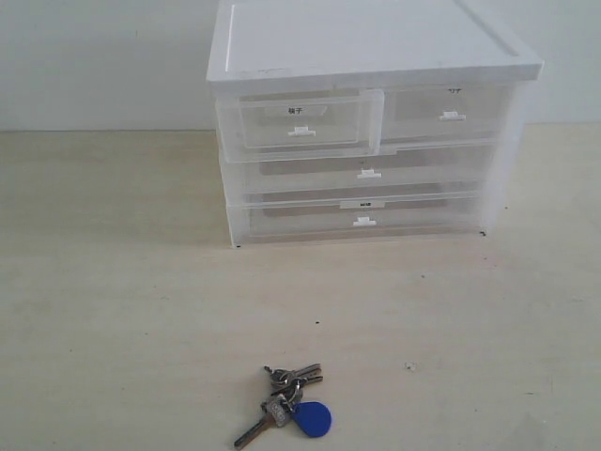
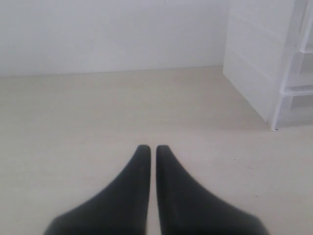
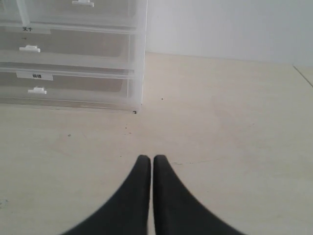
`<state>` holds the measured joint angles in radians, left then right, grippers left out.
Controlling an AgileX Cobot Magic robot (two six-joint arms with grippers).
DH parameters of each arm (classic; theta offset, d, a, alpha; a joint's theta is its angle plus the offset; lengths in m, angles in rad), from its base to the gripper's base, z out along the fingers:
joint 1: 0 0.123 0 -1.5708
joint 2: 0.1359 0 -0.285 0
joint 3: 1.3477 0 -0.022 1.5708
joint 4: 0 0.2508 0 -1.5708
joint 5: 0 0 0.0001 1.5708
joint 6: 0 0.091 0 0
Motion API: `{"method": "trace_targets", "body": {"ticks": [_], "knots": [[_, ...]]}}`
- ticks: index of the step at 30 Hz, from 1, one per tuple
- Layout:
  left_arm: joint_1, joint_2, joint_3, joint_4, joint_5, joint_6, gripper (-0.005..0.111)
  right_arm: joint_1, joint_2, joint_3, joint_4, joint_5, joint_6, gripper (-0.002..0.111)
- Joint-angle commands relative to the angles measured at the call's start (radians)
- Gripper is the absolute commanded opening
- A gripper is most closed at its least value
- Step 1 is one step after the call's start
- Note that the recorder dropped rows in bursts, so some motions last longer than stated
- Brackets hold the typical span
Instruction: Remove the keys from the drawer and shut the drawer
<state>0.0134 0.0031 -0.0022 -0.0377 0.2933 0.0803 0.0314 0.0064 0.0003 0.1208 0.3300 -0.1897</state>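
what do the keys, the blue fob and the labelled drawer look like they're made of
The keys: metal, possibly steel or nickel-plated, going by the dull silver-grey sheen. The blue fob: likely moulded plastic with a smooth finish, given its even colour and rounded oval shape. The drawer: translucent frosted plastic, since its inside shows faintly through the front.

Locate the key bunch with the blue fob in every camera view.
Exterior view: the silver metal keys with a blue oval fob lie on the pale table, bottom centre.
Left wrist view: not in it.
Right wrist view: not in it.
Shared landmark: the white translucent plastic drawer cabinet.
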Motion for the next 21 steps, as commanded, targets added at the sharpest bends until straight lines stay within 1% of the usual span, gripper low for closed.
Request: {"method": "trace_targets", "body": {"ticks": [1,21], "knots": [[0.003,-0.003,0.002,0.002,-0.001,-0.009,0.004,-0.002,-0.006,0.0,0.002,-0.003,0.004,0.0],[0.003,-0.003,0.002,0.002,-0.001,-0.009,0.004,-0.001,-0.006,0.0,0.002,-0.003,0.008,0.0]]}}
